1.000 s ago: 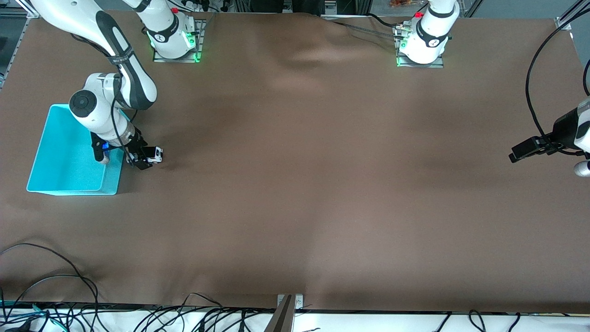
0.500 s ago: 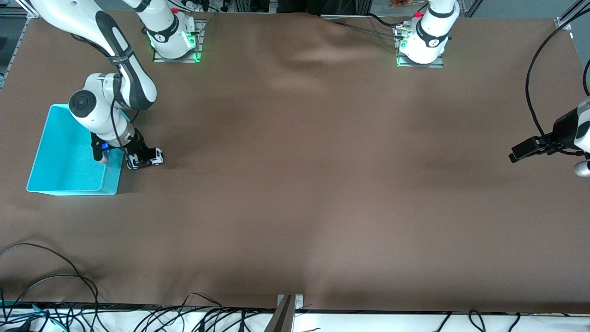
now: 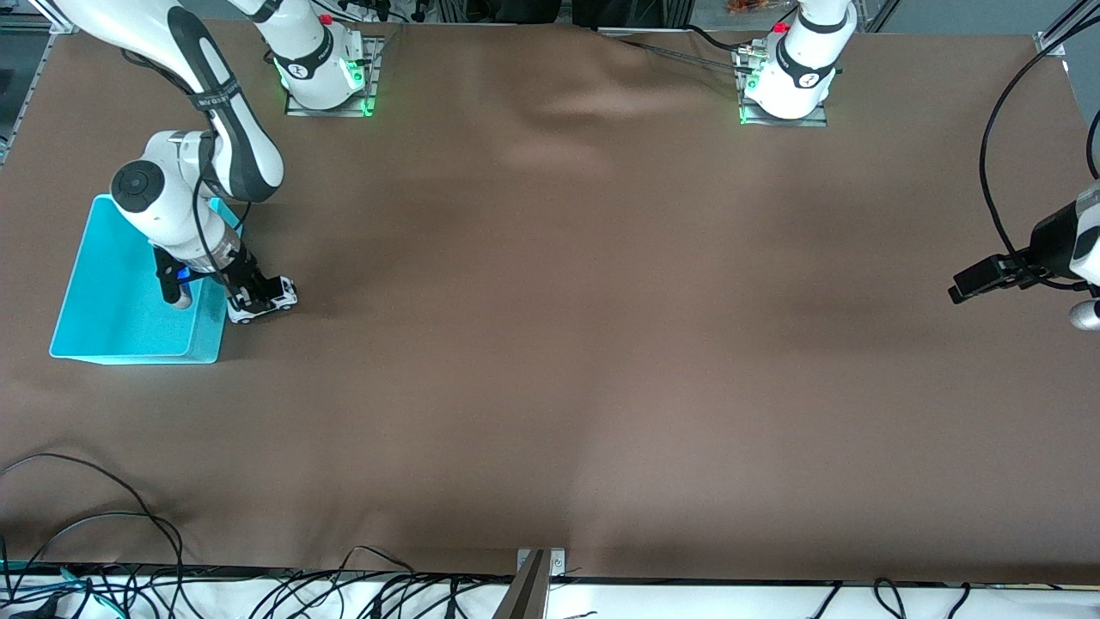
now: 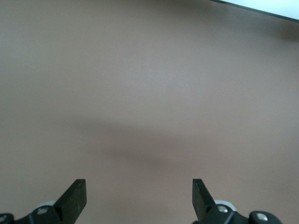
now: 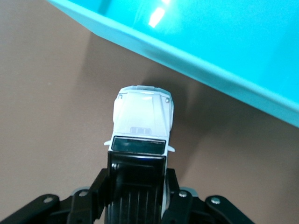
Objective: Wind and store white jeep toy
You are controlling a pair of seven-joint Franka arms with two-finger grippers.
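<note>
Right gripper (image 3: 247, 292): was low at the right arm's end of the table, just beside the turquoise bin (image 3: 94, 344); its fingers (image 5: 175, 193) were pinched on the black roof and sides of the white jeep toy (image 3: 266, 298); the right wrist view showed the toy's white bonnet sticking out past the fingertips toward the bin's wall.

White jeep toy: was held in the right gripper on or just above the brown table cover (image 3: 550, 344), close to the bin's long side wall on the side toward the table's middle; whether its wheels touched the cover could not be told; outside the bin, not in it; in the right wrist view (image 5: 142, 121) its nose pointed at the bin's rim (image 5: 196, 60), with a narrow strip of cover between them.

Turquoise bin: stood open at the right arm's end; part of the right arm hung over it.

Left gripper (image 4: 139, 198): waited in the air over the bare cover at the left arm's end of the table; its fingers (image 4: 74, 198) were spread wide with nothing between them.
</note>
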